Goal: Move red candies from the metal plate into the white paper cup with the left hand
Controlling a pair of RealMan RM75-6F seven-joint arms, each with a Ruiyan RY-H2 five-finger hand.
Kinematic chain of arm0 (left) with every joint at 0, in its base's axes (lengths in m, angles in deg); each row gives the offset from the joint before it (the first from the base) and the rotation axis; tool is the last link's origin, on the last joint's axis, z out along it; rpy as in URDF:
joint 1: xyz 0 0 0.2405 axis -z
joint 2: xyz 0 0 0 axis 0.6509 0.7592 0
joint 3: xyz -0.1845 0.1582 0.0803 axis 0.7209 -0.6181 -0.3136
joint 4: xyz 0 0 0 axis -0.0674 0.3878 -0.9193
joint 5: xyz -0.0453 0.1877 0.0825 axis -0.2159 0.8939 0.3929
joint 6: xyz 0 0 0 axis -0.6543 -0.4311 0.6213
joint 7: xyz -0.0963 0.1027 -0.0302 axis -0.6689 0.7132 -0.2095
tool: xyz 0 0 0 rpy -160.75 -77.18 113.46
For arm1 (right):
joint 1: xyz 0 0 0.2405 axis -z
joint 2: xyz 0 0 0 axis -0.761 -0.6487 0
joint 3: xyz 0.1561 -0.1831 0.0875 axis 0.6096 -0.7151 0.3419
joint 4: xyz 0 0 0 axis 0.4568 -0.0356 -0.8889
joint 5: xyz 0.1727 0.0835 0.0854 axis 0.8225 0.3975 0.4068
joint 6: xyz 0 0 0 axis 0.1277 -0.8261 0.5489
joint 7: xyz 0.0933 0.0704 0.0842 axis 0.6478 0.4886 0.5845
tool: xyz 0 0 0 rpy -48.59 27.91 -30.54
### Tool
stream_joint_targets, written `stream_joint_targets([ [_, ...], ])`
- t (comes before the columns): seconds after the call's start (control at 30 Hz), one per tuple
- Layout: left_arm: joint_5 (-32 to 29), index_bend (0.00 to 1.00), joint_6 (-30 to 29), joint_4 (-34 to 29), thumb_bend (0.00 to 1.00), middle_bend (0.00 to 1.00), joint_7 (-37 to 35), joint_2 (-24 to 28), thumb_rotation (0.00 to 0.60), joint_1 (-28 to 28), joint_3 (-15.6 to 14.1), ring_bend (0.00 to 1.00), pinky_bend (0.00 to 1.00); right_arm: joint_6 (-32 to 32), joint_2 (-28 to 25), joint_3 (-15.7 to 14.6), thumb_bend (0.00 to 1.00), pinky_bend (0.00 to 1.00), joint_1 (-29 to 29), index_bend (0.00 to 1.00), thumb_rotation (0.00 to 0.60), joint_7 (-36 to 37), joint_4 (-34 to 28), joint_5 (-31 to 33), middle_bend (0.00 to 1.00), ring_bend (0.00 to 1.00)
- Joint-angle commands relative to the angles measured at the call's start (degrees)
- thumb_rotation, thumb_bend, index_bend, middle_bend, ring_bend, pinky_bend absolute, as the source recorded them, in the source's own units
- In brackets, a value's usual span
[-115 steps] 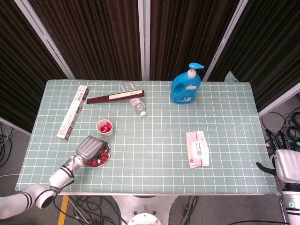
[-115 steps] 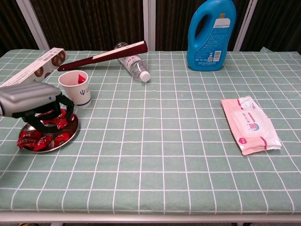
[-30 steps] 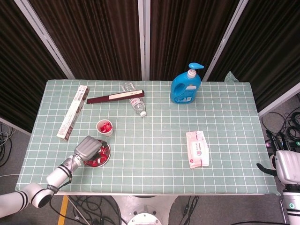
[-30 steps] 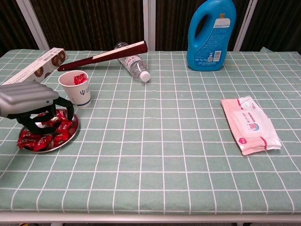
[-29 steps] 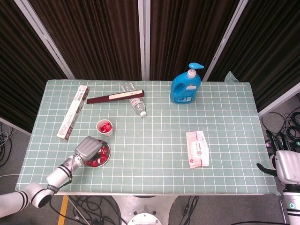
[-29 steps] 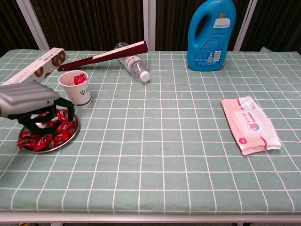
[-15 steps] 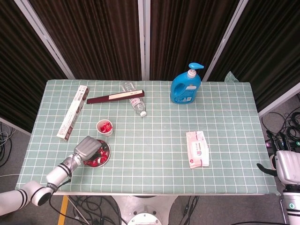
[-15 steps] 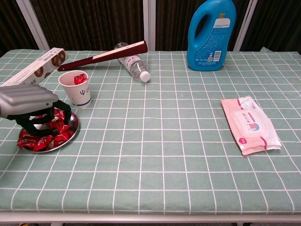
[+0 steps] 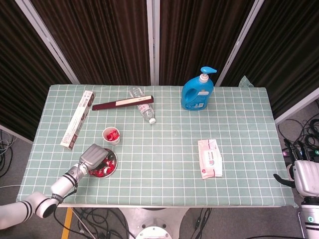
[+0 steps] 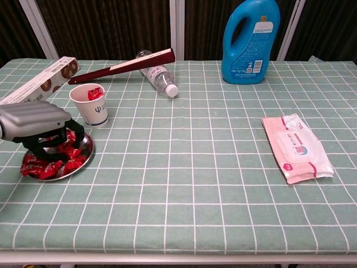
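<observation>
The left robot hand [image 10: 39, 125] hovered over the round metal plate [image 10: 81, 158], fingers curled among red wrapped candies [image 10: 39, 166]; whether it gripped one was unclear, the white paper cup [image 10: 92, 105] standing just beside.

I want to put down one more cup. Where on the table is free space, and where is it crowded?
Free: the wide middle between the white paper cup and the wipes pack, and the whole front strip. Crowded: the left side, where the left hand covers the metal plate, and the back by the bottle.
</observation>
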Motion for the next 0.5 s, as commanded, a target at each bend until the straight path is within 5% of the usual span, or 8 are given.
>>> stream_joint_targets([
  [0.03, -0.12, 0.53, 0.23, 0.53, 0.37, 0.94, -0.34, -0.43, 0.600, -0.08, -0.10, 0.94, 1.00, -0.03, 0.00, 0.01, 0.02, 0.42, 0.03, 0.00, 0.600, 0.04, 0.03, 0.00, 0.18, 0.01],
  [0.5, 1.40, 0.63, -6.05, -2.32, 0.40, 0.96, -8.36, 2.13, 0.600, -1.34, 2.38, 0.95, 1.00, 0.13, -0.09, 0.03, 0.02, 0.42, -0.04, 0.00, 0.600, 0.46, 0.31, -0.16, 0.18, 0.01],
])
